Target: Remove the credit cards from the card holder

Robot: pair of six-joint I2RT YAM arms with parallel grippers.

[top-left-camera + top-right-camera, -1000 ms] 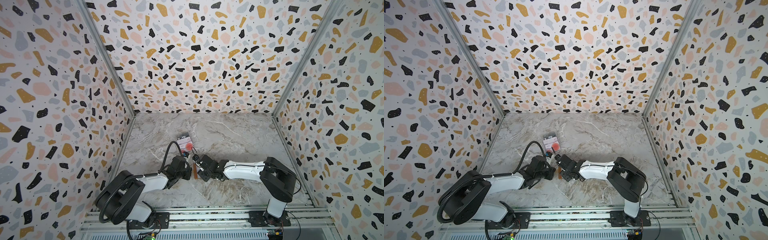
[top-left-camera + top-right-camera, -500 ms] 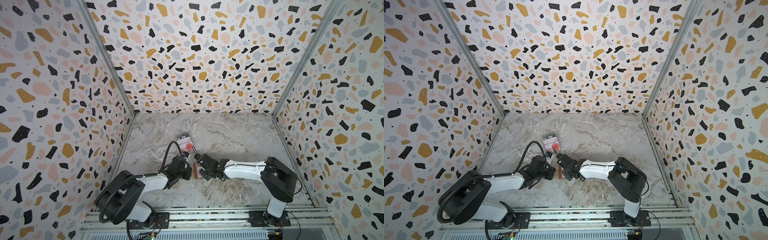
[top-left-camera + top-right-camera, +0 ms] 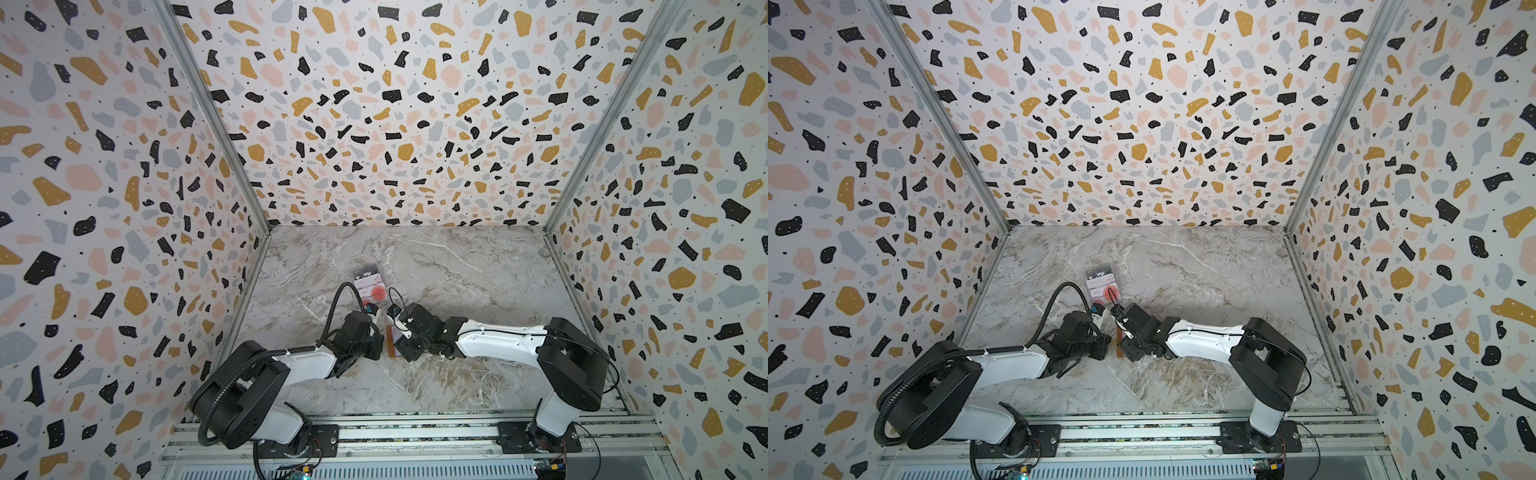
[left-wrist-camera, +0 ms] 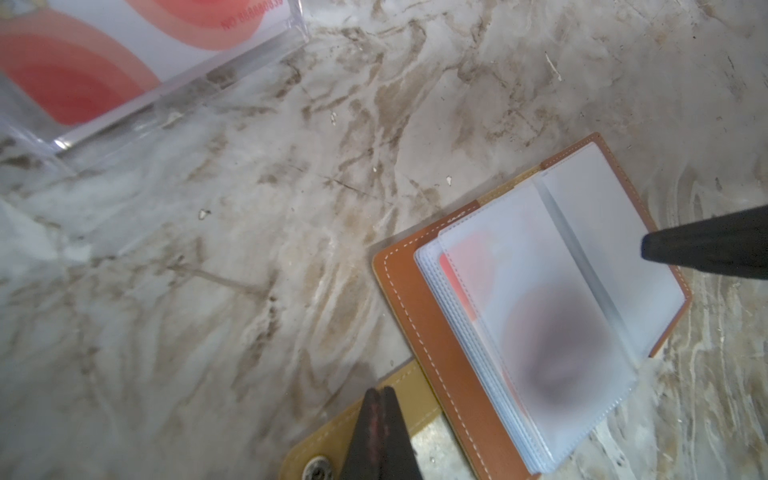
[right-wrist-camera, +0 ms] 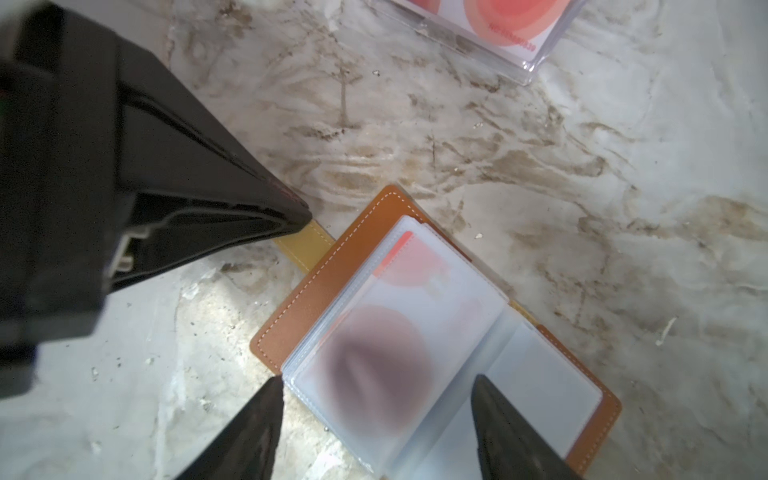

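The tan leather card holder (image 5: 316, 299) lies open on the marble between both arms, seen in both top views (image 3: 390, 341) (image 3: 1119, 347). Its frosted sleeves (image 4: 540, 316) lie flat. A white credit card with a red circle (image 5: 401, 259) shows through one sleeve (image 4: 455, 272). My left gripper (image 4: 380, 392) is shut, its tips pressing on the holder's yellow-tan snap strap (image 4: 332, 432). My right gripper (image 5: 376, 384) is open. One fingertip (image 5: 272, 390) is beside the sleeves' outer edge, and its partner is on the bare sleeve page.
A clear plastic case (image 3: 369, 284) (image 3: 1101, 283) lies just beyond the holder, with white red-circle cards and a dark "Vip" card in it; its wall shows close by (image 4: 232, 70) (image 5: 528, 70). Patterned walls enclose the marble floor.
The right gripper's jaws have spread wider over the sleeves. Both arms stay almost where they were, and the left gripper stays shut on the strap's surface.
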